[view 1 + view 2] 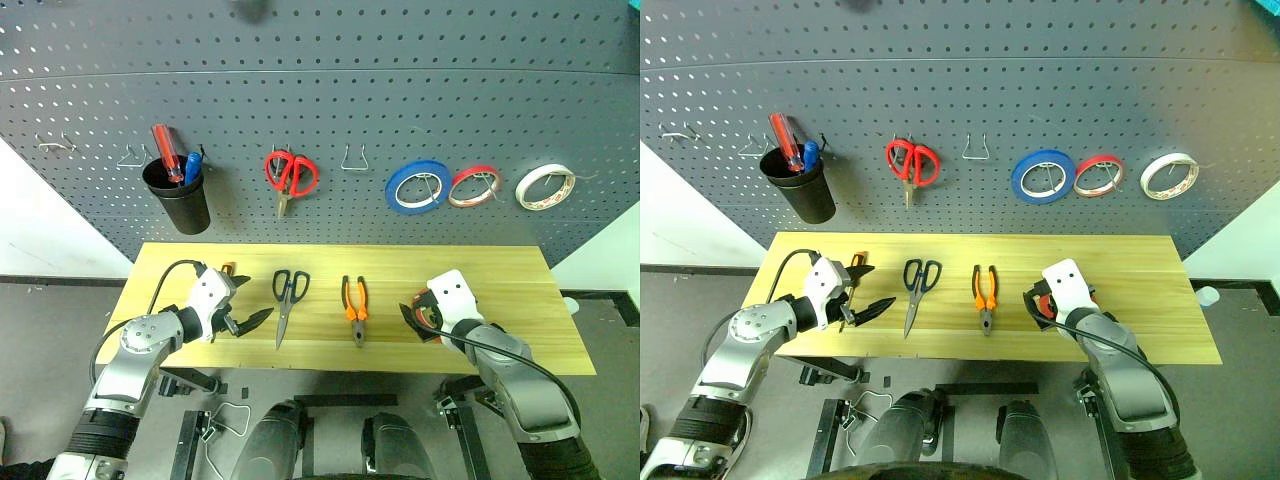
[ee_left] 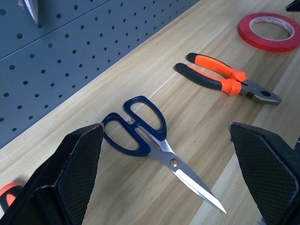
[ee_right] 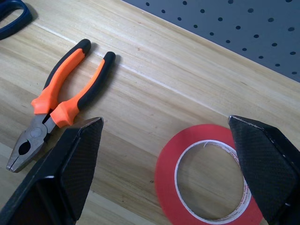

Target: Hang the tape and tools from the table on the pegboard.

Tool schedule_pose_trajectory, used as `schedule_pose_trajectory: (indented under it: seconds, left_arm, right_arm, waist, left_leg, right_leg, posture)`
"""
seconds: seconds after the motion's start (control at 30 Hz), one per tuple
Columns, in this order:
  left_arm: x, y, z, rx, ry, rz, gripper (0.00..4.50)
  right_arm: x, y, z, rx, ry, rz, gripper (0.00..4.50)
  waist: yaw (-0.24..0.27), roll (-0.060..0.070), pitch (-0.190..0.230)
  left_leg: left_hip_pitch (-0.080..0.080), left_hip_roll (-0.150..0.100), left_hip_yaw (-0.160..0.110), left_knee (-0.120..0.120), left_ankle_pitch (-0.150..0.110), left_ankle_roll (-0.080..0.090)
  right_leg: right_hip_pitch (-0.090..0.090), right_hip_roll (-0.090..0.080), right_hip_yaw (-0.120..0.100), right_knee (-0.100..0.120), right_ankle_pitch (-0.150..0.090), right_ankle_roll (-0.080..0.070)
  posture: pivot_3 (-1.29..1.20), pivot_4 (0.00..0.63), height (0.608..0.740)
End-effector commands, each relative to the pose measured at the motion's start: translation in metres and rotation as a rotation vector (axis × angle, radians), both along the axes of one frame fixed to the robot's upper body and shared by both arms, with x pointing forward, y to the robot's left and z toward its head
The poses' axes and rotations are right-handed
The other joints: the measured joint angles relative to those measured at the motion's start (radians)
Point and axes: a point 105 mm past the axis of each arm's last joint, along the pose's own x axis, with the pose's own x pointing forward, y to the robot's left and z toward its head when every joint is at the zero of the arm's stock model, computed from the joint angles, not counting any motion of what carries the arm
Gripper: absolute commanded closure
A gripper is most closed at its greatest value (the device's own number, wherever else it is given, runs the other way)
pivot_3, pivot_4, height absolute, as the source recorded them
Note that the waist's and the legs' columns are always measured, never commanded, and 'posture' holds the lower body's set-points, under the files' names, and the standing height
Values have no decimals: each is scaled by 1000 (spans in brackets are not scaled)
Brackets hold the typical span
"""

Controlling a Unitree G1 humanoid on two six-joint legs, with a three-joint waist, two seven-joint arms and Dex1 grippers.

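On the light wood table lie dark blue scissors, orange-and-black pliers and a red tape roll, all flat. My left gripper hovers open just left of the scissors, fingers spread wide toward them. The orange end of the screwdriver peeks out behind that gripper; the rest is hidden. Open too, my right gripper is low over the red tape, its fingers straddling the roll without touching it. The dark grey pegboard rises behind the table.
On the pegboard hang a black cup holding a red screwdriver, red scissors, a blue roll, a red-rimmed roll and a white roll. Bare wire hooks sit between them and at far left.
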Motion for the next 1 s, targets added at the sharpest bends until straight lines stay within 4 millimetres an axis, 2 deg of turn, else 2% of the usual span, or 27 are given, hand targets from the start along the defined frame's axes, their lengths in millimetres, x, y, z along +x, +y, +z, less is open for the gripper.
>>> schedule_pose_trajectory:
  seconds: [0.03,0.63,0.83,1.0]
  left_arm:
    - [1,-3,8,7,-41,-18,48]
    - [-1,-6,8,13,-35,-40,48]
    - [3,-15,13,27,-46,-101,48]
    - [13,-37,19,32,-56,-188,48]
  right_arm:
    - [2,-3,9,-2,-43,-11,0]
    - [0,-6,7,-15,-39,-23,0]
    - [6,-17,8,-63,-82,-115,0]
    - [8,-20,4,-75,-88,-175,0]
  waist:
    - [0,0,0]
    - [0,0,0]
    - [-1,0,0]
    - [-3,-2,9]
  left_leg:
    - [0,0,0,0,0,0]
    - [0,0,0,0,0,0]
    - [0,0,0,0,0,0]
    - [0,0,0,0,1,1]
  right_leg:
    - [0,0,0,0,0,0]
    - [0,0,0,1,0,0]
    - [0,0,0,1,0,0]
    - [0,-1,0,1,0,-1]
  posture:
    - [101,122,703]
    - [98,135,703]
    - [97,167,703]
    - [88,224,703]
